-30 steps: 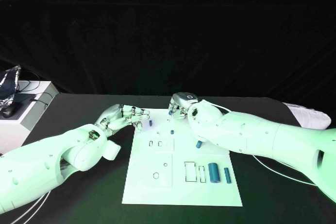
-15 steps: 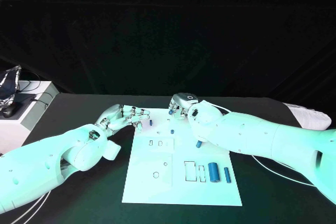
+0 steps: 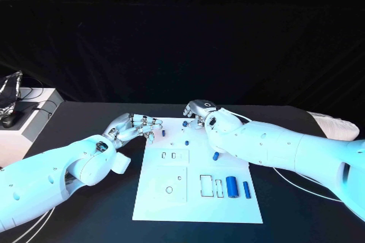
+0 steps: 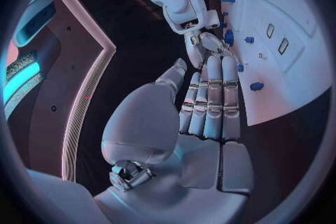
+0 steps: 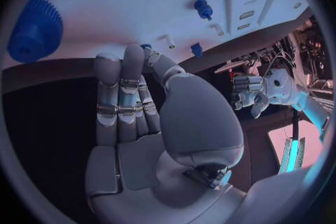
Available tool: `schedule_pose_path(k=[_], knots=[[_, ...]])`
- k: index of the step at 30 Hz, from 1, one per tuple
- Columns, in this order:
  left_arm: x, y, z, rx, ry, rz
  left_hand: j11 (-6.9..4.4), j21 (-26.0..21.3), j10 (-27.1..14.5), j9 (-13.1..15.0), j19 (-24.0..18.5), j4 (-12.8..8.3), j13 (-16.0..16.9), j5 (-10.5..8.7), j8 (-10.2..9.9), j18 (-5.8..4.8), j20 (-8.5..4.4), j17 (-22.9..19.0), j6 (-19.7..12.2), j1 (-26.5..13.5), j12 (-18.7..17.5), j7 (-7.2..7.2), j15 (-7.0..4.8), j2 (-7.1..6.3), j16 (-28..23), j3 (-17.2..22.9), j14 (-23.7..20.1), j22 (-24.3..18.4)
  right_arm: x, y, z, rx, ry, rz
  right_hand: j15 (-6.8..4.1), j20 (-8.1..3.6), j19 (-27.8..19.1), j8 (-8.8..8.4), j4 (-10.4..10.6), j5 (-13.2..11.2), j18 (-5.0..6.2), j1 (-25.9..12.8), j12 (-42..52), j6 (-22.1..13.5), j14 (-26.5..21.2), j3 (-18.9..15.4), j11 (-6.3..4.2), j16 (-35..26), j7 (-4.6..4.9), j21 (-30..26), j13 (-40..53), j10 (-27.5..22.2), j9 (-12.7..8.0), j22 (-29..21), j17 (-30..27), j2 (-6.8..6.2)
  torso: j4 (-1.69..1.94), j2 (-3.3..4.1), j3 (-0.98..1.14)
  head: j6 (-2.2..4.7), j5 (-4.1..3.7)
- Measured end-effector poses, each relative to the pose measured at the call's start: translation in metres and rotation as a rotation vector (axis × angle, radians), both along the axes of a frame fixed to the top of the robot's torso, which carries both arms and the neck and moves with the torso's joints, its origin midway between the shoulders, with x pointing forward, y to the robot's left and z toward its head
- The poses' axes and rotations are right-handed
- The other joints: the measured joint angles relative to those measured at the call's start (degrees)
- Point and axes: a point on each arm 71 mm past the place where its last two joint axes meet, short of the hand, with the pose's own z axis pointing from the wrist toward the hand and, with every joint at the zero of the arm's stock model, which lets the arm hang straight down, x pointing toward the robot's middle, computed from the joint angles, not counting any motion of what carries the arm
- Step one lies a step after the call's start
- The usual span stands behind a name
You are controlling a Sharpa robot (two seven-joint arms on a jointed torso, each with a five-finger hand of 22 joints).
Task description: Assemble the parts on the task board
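Since a second ago we see almost no movement: both hands stay at the far end of the task board (image 3: 163, 201).

Our left hand (image 3: 135, 127) has its fingers straight and close together at the board's far left corner, beside a small blue peg (image 3: 163, 132). Our right hand (image 3: 199, 115) has its fingers loosely curled over the far edge, near another peg (image 3: 186, 143).

A blue gear (image 5: 35, 31) lies by the right hand, and two blue cylinders (image 3: 232, 187) rest near the board's right edge.

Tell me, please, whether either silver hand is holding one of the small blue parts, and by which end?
It cannot be told: both the left hand and the right hand hover at the white task board's far edge.
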Motion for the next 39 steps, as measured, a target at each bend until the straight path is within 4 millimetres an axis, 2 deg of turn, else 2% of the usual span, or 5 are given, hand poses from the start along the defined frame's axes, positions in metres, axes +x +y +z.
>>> schedule_pose_path(k=[15, 25, 32, 35, 39], knots=[[0.002, 0.002, -0.001, -0.007, 0.007, 0.005, 0.0, -0.2, 0.0, 0.0, 0.0, -0.2, 0.0, 0.0, 0.0, 0.54, 0.0, 0.0, -0.3, 0.0, 0.0, 0.31, 0.0, 0.0, 0.0, -0.2, 0.0, 0.0, -0.013, -0.047, 0.011, 0.1, 0.011, -0.007, -0.78, -0.35, -0.1, 0.0, -0.7, 2.0, -0.06, -1.6, 0.1, 4.7, 0.2, 4.5, -1.42, 0.4, 1.71, 9.3, 0.0, 10.7, 0.1, 3.9, 1.6, -1.57, -0.02, 0.0, 0.07, 0.51, -0.15], [0.002, 0.002, -0.002, -0.023, 0.012, -0.003, 0.71, -0.4, -2.0, -0.1, 0.0, -0.7, 0.0, 0.0, -0.4, 0.48, 0.01, -0.1, -2.0, 0.0, 0.0, 1.23, 0.2, 0.0, 0.0, -0.4, -0.2, 0.1, -0.019, -0.113, 0.036, 0.185, 0.018, -0.035, -3.56, -3.64, -0.1, 0.45, 0.4, 2.6, -4.5, 1.2, 21.8, 4.7, 0.2, -10.3, -2.06, 7.3, 0.37, 30.6, 21.2, 12.3, 0.2, 10.5, 6.9, 0.25, -0.48, -0.05, 0.27, 1.4, -0.14], [0.002, 0.0, -0.004, -0.029, 0.016, -0.008, 0.72, -0.4, -2.6, 0.1, 0.0, -1.0, 0.0, 0.0, 0.2, 0.43, 0.01, -0.1, -2.3, 0.0, 0.3, 1.44, 0.4, 0.0, 0.0, -0.7, -0.4, 0.2, -0.018, -0.135, 0.037, 0.178, 0.051, -0.06, -3.36, -3.48, 0.2, 0.45, 2.4, 2.7, -5.8, 1.9, 41.6, 3.1, -0.4, -13.9, -5.16, 13.0, 0.36, 42.9, 42.2, 9.2, 0.2, 10.5, 14.4, 0.66, -0.86, -0.09, 0.57, 1.53, -0.3], [0.002, 0.0, -0.005, -0.029, 0.019, -0.009, 0.72, -0.7, -2.6, 0.1, -0.2, -1.0, 0.0, 0.0, 0.2, 0.43, 0.21, -0.2, -2.3, 0.2, 0.3, 1.44, 0.4, 0.24, -0.2, -0.7, -0.4, 0.2, -0.015, -0.141, 0.035, 0.167, 0.07, -0.072, -2.69, -2.65, 0.0, 0.45, 2.7, 2.7, -3.98, 1.9, 45.1, 3.1, -3.6, -13.6, -5.37, 23.3, 0.4, 25.9, 47.0, 9.0, 0.2, 10.5, 25.4, 0.66, -0.86, -0.09, 0.59, 1.51, -0.55], [0.001, 0.001, -0.006, -0.029, 0.022, -0.01, 0.73, -1.4, -2.6, 0.1, -0.2, -1.0, 0.0, 0.0, 0.5, 0.41, 0.21, -0.7, -2.8, 0.2, 0.3, 1.54, 0.61, 0.24, -0.9, -0.7, -0.6, 0.0, -0.013, -0.145, 0.033, 0.154, 0.096, -0.082, -2.67, -2.45, 0.2, 0.45, 2.7, 3.0, -3.28, 1.9, 45.9, 3.0, -3.5, -13.6, -4.74, 24.2, 0.42, 25.6, 49.7, 9.7, 0.2, 10.5, 31.4, 0.66, -0.81, -0.08, 0.55, 1.43, -0.76]])
